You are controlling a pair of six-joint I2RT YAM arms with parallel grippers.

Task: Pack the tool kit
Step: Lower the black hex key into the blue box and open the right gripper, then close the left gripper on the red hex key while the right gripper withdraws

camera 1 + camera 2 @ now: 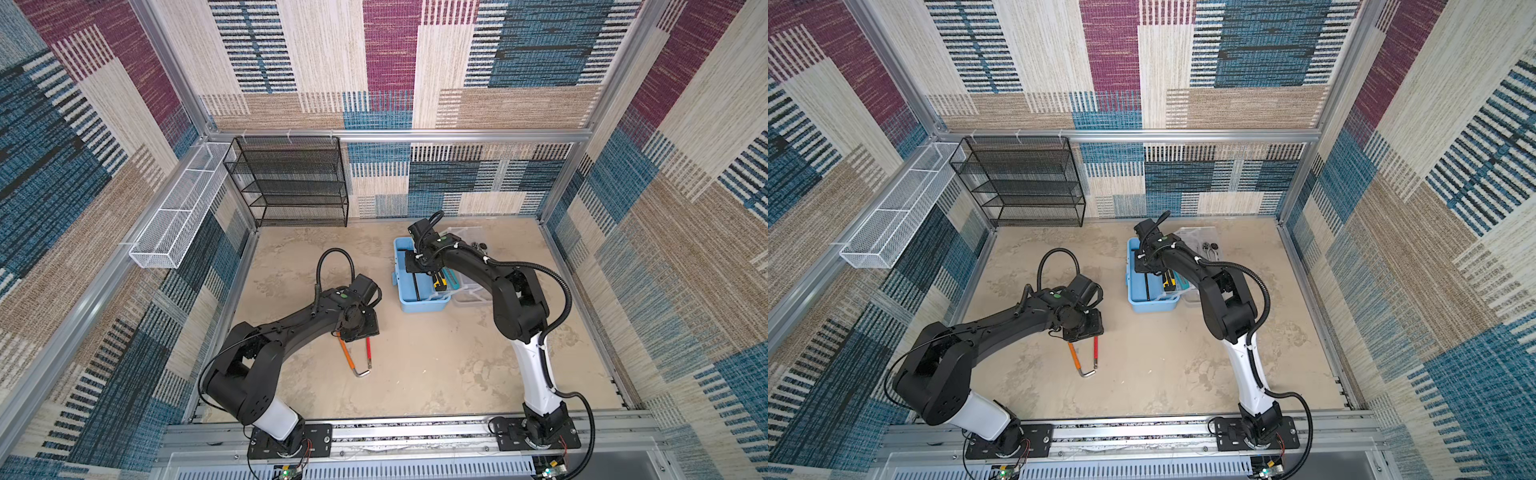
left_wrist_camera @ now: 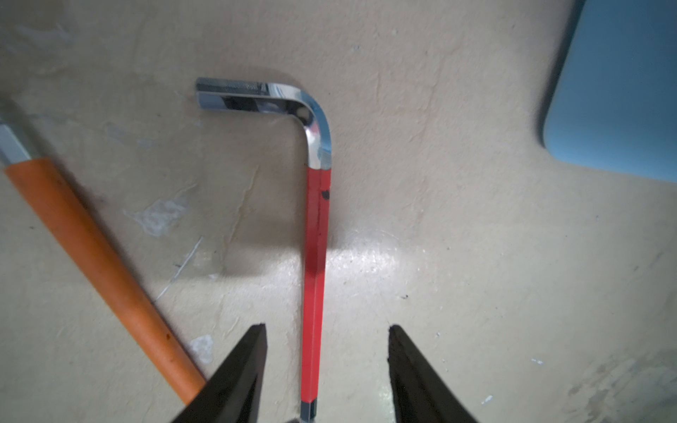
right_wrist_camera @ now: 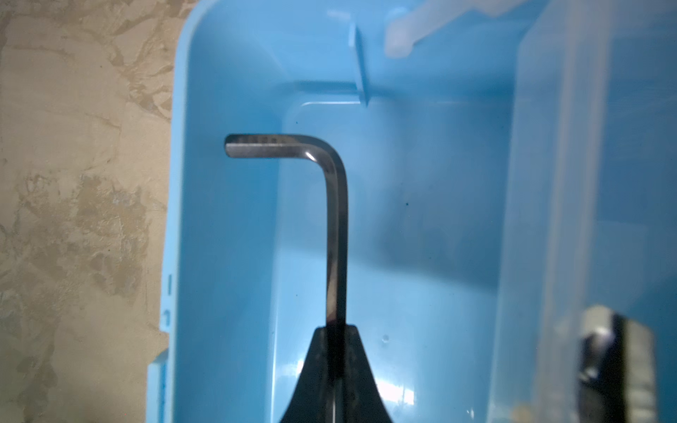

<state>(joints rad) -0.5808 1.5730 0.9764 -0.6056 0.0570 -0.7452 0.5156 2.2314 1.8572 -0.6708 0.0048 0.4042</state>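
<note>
the left fingers (image 2: 238, 373) stand apart, one on each side of the red-sleeved hex key (image 2: 315, 256), which lies flat on the table (image 2: 476, 256) with a gap showing on both sides. an orange-sleeved hex key (image 2: 99, 263) lies near it, at an angle. the right fingers (image 3: 318, 366) are clamped on a dark hex key (image 3: 337, 219) inside the open light blue toolbox (image 3: 227, 256), which sits toward the table's back, right of the middle.
</note>
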